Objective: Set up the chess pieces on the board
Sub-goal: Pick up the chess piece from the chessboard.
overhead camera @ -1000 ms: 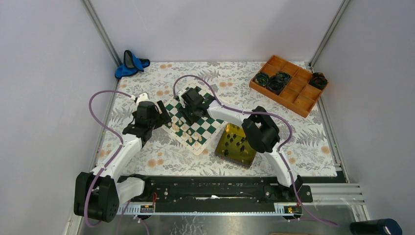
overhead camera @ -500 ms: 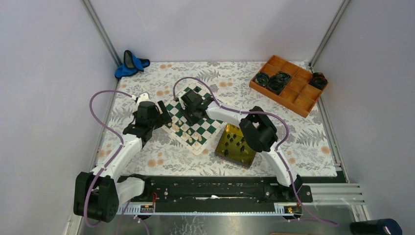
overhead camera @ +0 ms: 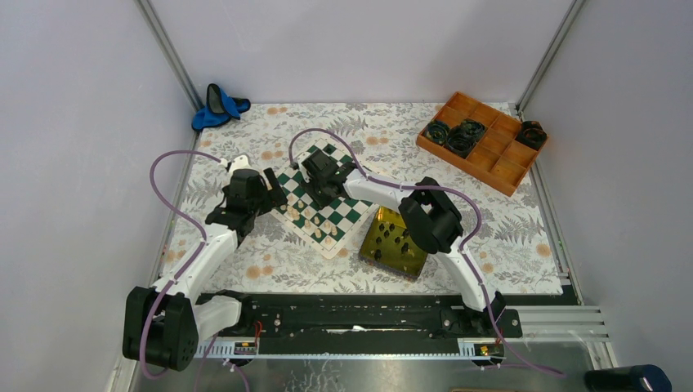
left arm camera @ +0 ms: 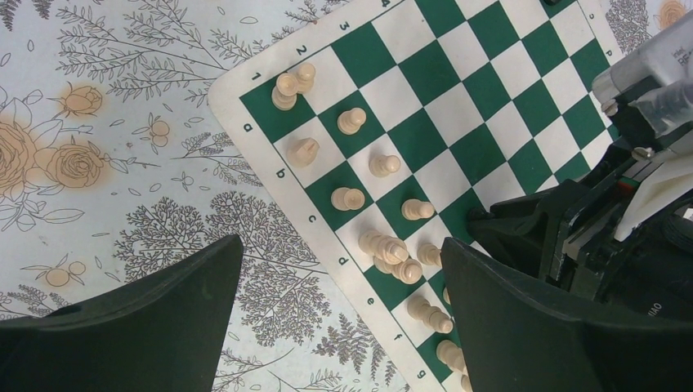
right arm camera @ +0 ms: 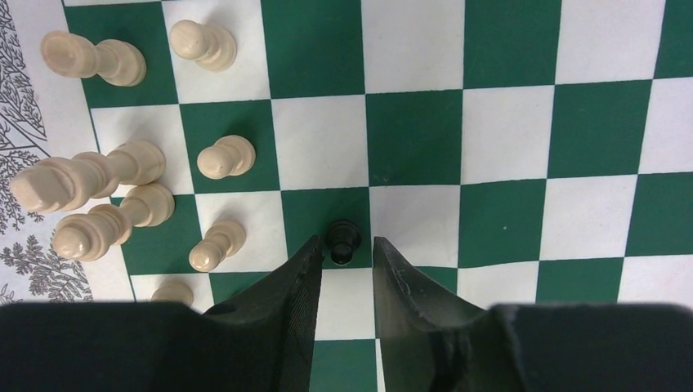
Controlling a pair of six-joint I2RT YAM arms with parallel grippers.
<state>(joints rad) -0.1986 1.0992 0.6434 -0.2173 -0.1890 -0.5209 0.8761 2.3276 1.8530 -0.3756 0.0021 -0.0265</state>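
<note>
The green and white board (overhead camera: 347, 214) lies mid-table. Several cream-white chess pieces (left arm camera: 351, 120) stand in its two rows by the lettered edge. A small black pawn (right arm camera: 343, 238) stands upright on a green square of the board (right arm camera: 507, 220). My right gripper (right arm camera: 346, 243) hangs over it, fingertips on either side of the pawn with a thin gap still showing. Cream pieces (right arm camera: 225, 155) stand to its left. My left gripper (left arm camera: 341, 245) hovers wide open over the board's lettered edge with nothing between its fingers (left arm camera: 188, 286).
A yellow-gold tin tray (overhead camera: 369, 247) holding black pieces sits right of the board, partly under the right arm. An orange compartment tray (overhead camera: 490, 159) with black coiled items stands at the back right. A blue object (overhead camera: 214, 110) lies at the back left.
The right gripper's jaws have narrowed round the black pawn, and the right arm has shifted slightly left. The left arm has not moved.
</note>
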